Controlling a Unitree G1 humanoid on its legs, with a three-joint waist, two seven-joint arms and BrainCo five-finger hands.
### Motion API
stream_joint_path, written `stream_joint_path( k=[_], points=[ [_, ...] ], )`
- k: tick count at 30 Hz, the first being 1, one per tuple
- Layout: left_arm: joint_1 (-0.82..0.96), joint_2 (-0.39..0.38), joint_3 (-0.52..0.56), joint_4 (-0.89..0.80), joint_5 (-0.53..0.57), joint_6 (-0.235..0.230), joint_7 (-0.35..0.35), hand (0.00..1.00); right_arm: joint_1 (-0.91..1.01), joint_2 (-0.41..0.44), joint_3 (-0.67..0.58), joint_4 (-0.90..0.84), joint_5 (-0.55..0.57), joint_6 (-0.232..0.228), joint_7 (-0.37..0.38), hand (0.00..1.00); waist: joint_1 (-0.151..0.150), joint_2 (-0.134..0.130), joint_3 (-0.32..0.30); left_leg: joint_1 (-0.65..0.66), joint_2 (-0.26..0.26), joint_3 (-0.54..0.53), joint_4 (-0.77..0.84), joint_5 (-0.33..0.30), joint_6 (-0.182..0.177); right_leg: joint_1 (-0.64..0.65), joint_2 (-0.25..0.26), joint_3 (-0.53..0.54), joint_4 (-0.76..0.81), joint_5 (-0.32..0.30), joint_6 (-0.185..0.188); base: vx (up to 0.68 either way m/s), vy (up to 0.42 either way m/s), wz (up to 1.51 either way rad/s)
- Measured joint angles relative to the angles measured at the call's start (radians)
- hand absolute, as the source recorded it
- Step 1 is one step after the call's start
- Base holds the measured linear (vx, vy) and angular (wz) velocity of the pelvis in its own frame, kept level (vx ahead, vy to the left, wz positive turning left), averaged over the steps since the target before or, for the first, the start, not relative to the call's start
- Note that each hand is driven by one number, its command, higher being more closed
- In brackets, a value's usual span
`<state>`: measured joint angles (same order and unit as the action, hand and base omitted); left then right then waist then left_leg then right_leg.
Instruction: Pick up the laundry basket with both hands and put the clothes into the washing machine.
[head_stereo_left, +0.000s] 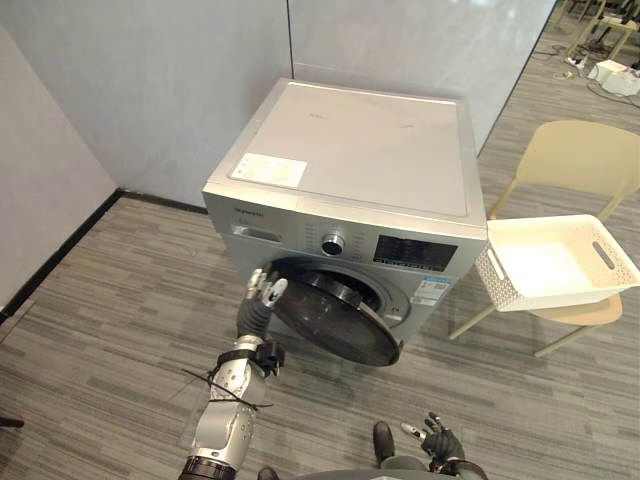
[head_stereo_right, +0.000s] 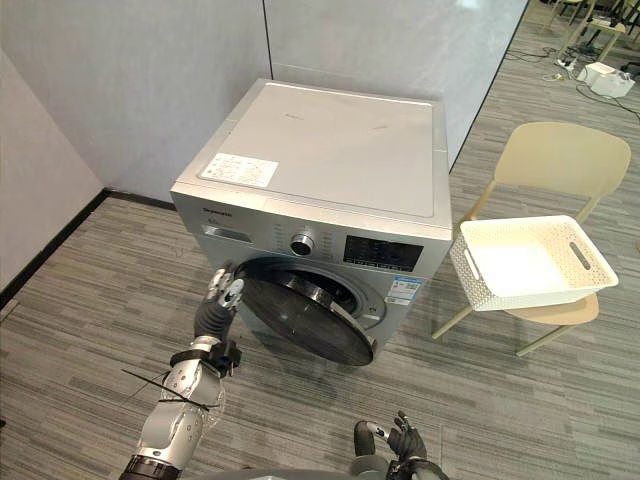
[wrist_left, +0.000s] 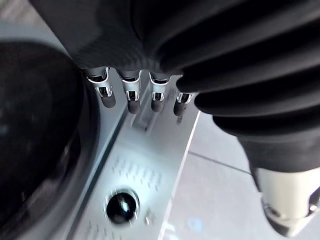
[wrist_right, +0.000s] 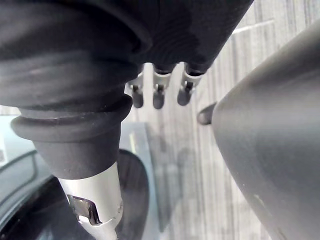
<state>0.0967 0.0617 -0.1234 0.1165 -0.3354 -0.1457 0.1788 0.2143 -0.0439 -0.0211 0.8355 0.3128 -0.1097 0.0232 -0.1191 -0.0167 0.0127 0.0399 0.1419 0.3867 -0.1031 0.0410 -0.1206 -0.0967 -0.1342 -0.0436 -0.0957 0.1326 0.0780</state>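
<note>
The left hand (head_stereo_left: 265, 290), fingers straight, meets the rim of the silver washing machine's (head_stereo_left: 350, 150) half-open dark round glass door (head_stereo_left: 335, 320) — likely to swing it. The white perforated plastic laundry basket (head_stereo_left: 492, 272) waits on the beige chair (head_stereo_left: 585, 155), seemingly empty — the right hand (head_stereo_left: 437, 437) hangs low with loose fingers.

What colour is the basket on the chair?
The laundry basket is white; it shows best in the right eye view.
</note>
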Motion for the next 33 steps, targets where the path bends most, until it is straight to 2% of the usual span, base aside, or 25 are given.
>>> stream_joint_path(
  k=[1, 4, 6, 7, 8, 9, 10, 13, 14, 15, 16, 19, 21, 22, 23, 24, 26, 30, 33],
  points=[
    [0.0, -0.012, 0.01, 0.027, 0.032, -0.005, 0.024, 0.0, 0.001, 0.001, 0.001, -0.001, 0.0, -0.001, -0.001, 0.0, 0.0, 0.0, 0.0, 0.005, 0.001, 0.002, 0.0, -0.003, -0.001, 0.004, 0.0, 0.0, -0.001, -0.001, -0.001, 0.02, -0.016, -0.08],
    [-0.021, -0.056, 0.028, 0.209, 0.155, -0.015, 0.172, 0.0, 0.023, 0.007, 0.001, -0.034, 0.015, -0.006, -0.023, 0.0, 0.0, -0.006, 0.003, 0.006, 0.009, 0.034, 0.0, -0.013, -0.006, -0.003, 0.009, 0.017, -0.001, -0.001, -0.001, 0.0, -0.018, -0.22],
    [-0.059, -0.064, 0.003, 0.336, 0.171, -0.001, 0.23, 0.0, 0.03, 0.01, 0.01, -0.044, 0.04, -0.012, -0.045, 0.0, 0.0, -0.014, 0.01, -0.004, 0.019, 0.063, 0.001, -0.016, -0.01, -0.032, 0.017, 0.017, 0.002, 0.001, -0.004, 0.01, -0.044, -0.38],
    [-0.076, -0.066, -0.012, 0.371, 0.172, 0.007, 0.235, 0.0, 0.03, 0.01, 0.011, -0.046, 0.042, -0.012, -0.047, 0.0, -0.002, -0.009, 0.014, -0.014, 0.021, 0.071, 0.001, -0.016, -0.011, -0.05, 0.02, 0.018, 0.007, 0.002, -0.005, 0.01, -0.051, -0.39],
    [-0.108, -0.068, -0.043, 0.426, 0.176, 0.016, 0.237, 0.0, 0.028, 0.009, 0.015, -0.052, 0.044, -0.012, -0.049, 0.0, -0.004, -0.018, 0.018, -0.029, 0.025, 0.081, 0.001, -0.015, -0.012, -0.074, 0.023, 0.023, 0.014, 0.003, -0.007, 0.02, -0.056, -0.33],
    [-0.188, -0.079, -0.104, 0.526, 0.202, 0.033, 0.232, 0.0, 0.023, 0.001, 0.03, -0.073, 0.065, -0.014, -0.067, 0.0, -0.012, -0.014, 0.047, -0.049, 0.028, 0.095, 0.007, -0.012, -0.015, -0.121, 0.029, 0.037, 0.032, 0.003, -0.007, 0.04, -0.057, -0.27],
    [-0.209, -0.082, -0.115, 0.547, 0.203, 0.036, 0.231, 0.0, 0.02, -0.002, 0.03, -0.077, 0.071, -0.014, -0.069, 0.0, -0.015, -0.018, 0.052, -0.054, 0.029, 0.097, 0.007, -0.011, -0.017, -0.13, 0.031, 0.041, 0.036, 0.004, -0.008, 0.04, -0.052, -0.32],
    [-0.425, -0.132, -0.122, 0.744, 0.213, 0.062, 0.23, 0.0, -0.012, -0.019, 0.062, -0.129, 0.095, -0.026, -0.089, 0.0, -0.064, -0.015, 0.144, -0.081, 0.028, 0.162, 0.008, -0.003, -0.017, -0.222, 0.046, 0.106, 0.093, 0.008, -0.002, 0.03, -0.034, -0.6],
    [-0.517, -0.143, -0.1, 0.821, 0.213, 0.076, 0.256, 0.0, -0.014, -0.024, 0.078, -0.159, 0.112, -0.035, -0.096, 0.0, -0.09, -0.016, 0.171, -0.085, 0.031, 0.197, 0.008, -0.003, -0.018, -0.257, 0.051, 0.137, 0.111, 0.007, -0.002, 0.05, -0.028, -0.83],
    [-0.593, -0.15, -0.074, 0.883, 0.181, 0.103, 0.288, 0.0, -0.01, -0.023, 0.082, -0.191, 0.119, -0.04, -0.106, 0.0, -0.108, -0.014, 0.191, -0.088, 0.035, 0.235, 0.008, -0.007, -0.023, -0.289, 0.063, 0.169, 0.127, 0.006, -0.002, 0.06, -0.037, -0.85],
    [-0.625, -0.152, -0.061, 0.91, 0.165, 0.107, 0.294, 0.0, -0.01, -0.023, 0.084, -0.207, 0.119, -0.04, -0.11, 0.0, -0.118, -0.013, 0.204, -0.088, 0.035, 0.256, 0.008, -0.008, -0.024, -0.302, 0.068, 0.186, 0.134, 0.004, -0.001, 0.06, -0.052, -0.83],
    [-0.761, -0.134, -0.019, 0.936, 0.037, 0.131, 0.313, 0.0, 0.016, -0.033, 0.109, -0.3, 0.118, -0.039, -0.116, 0.0, -0.134, -0.014, 0.251, -0.087, 0.051, 0.338, 0.033, -0.03, -0.043, -0.349, 0.097, 0.242, 0.176, -0.016, 0.007, 0.04, -0.062, -0.6],
    [-0.845, -0.109, 0.099, 0.959, -0.065, 0.188, 0.324, 0.0, 0.052, -0.032, 0.118, -0.368, 0.119, -0.04, -0.113, 0.0, -0.143, -0.009, 0.263, -0.088, 0.07, 0.417, 0.084, -0.044, -0.049, -0.353, 0.106, 0.262, 0.191, -0.026, 0.005, 0.0, -0.08, -0.31],
    [-0.855, -0.106, 0.14, 0.959, -0.087, 0.201, 0.324, 0.0, 0.064, -0.032, 0.117, -0.389, 0.12, -0.04, -0.111, 0.0, -0.145, -0.009, 0.264, -0.089, 0.075, 0.453, 0.093, -0.044, -0.049, -0.361, 0.108, 0.268, 0.198, -0.028, 0.004, -0.03, -0.047, -0.18],
    [-0.863, -0.104, 0.164, 0.959, -0.09, 0.209, 0.327, 0.0, 0.069, -0.032, 0.117, -0.397, 0.12, -0.04, -0.11, 0.0, -0.145, -0.009, 0.264, -0.093, 0.078, 0.467, 0.1, -0.045, -0.048, -0.363, 0.108, 0.27, 0.198, -0.028, 0.004, -0.04, -0.034, -0.08],
    [-0.879, -0.092, 0.208, 0.959, -0.097, 0.238, 0.346, 0.0, 0.08, -0.03, 0.116, -0.411, 0.123, -0.041, -0.107, 0.0, -0.144, -0.01, 0.264, -0.099, 0.085, 0.472, 0.112, -0.05, -0.047, -0.366, 0.111, 0.27, 0.199, -0.028, 0.004, -0.06, -0.047, -0.03],
    [-0.88, -0.069, 0.226, 0.959, -0.103, 0.254, 0.35, 0.0, 0.097, -0.024, 0.112, -0.439, 0.129, -0.044, -0.106, 0.0, -0.142, -0.009, 0.264, -0.1, 0.088, 0.475, 0.118, -0.052, -0.047, -0.368, 0.112, 0.272, 0.202, -0.028, 0.004, -0.08, -0.048, -0.03],
    [-0.877, -0.041, 0.247, 0.931, -0.043, 0.256, 0.37, 0.0, 0.103, -0.011, 0.109, -0.45, 0.132, -0.051, -0.103, 0.0, -0.134, -0.011, 0.279, -0.133, 0.107, 0.463, 0.181, -0.071, -0.039, -0.383, 0.105, 0.264, 0.218, -0.025, 0.001, -0.1, -0.043, 0.09],
    [-0.784, -0.052, 0.243, 0.78, -0.009, 0.249, 0.371, 0.0, 0.104, -0.005, 0.102, -0.453, 0.149, -0.056, -0.086, 0.0, -0.135, -0.008, 0.288, -0.15, 0.122, 0.438, 0.211, -0.075, -0.033, -0.378, 0.1, 0.24, 0.221, -0.022, -0.003, -0.07, -0.041, 0.2]
  ],
)
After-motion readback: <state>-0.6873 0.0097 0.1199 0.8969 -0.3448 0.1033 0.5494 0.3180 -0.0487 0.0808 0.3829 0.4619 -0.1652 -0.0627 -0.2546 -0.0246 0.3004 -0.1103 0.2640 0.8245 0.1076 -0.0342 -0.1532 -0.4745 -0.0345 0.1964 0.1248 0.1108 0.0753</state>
